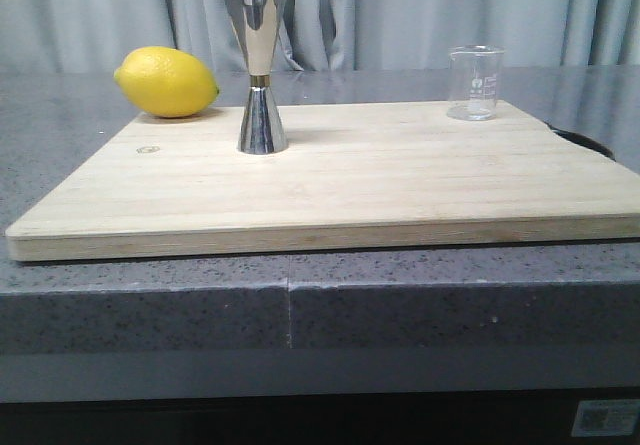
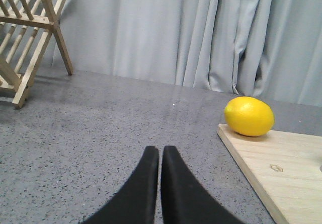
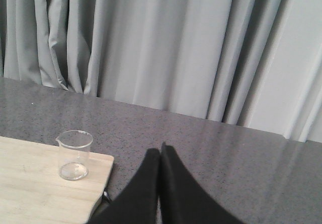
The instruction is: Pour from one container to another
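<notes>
Front view alone shows the steel jigger point(image 1: 262, 70) upright on the wooden board point(image 1: 400, 180), lemon point(image 1: 166, 82) at the far left corner, glass beaker point(image 1: 474, 83) at the far right; neither arm appears. Left wrist view adds a wooden rack point(image 2: 30, 32) on the grey surface point(image 2: 100, 133). Left gripper point(image 2: 160, 156) and right gripper point(image 3: 160, 156) are both closed, empty. Beaker's white printing is perhaps a scale; unreadable.

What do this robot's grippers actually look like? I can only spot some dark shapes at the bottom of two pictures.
Those shapes are the fingers. The left gripper has two smooth, matte black fingers, broad at the base and curving to narrow, rounded tips. The right gripper looks the same: plain black fingers, no visible markings or cables. The arms themselves are out of view in all three pictures.
</notes>
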Action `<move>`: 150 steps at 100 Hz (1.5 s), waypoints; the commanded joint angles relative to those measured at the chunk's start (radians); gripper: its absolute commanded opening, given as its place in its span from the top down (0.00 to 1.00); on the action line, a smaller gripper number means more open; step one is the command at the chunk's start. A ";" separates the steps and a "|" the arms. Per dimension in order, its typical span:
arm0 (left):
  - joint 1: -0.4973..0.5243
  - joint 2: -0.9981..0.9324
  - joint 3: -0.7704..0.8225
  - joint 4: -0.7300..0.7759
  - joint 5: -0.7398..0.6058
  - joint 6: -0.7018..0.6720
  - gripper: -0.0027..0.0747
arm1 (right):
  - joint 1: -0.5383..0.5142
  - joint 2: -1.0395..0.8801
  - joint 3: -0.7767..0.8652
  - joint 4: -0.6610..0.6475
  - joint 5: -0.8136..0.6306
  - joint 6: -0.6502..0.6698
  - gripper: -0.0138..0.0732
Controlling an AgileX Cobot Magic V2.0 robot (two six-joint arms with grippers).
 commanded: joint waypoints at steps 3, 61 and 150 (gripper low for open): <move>-0.008 -0.021 0.028 -0.010 -0.069 0.002 0.99 | -0.002 -0.002 -0.025 0.008 -0.037 0.000 0.89; -0.008 -0.021 0.028 -0.010 -0.069 0.002 0.99 | -0.002 -0.002 -0.024 -0.002 -0.035 -0.006 0.89; -0.008 -0.021 0.028 -0.010 -0.069 0.002 0.99 | -0.038 -0.402 0.304 0.938 -0.038 -0.834 0.89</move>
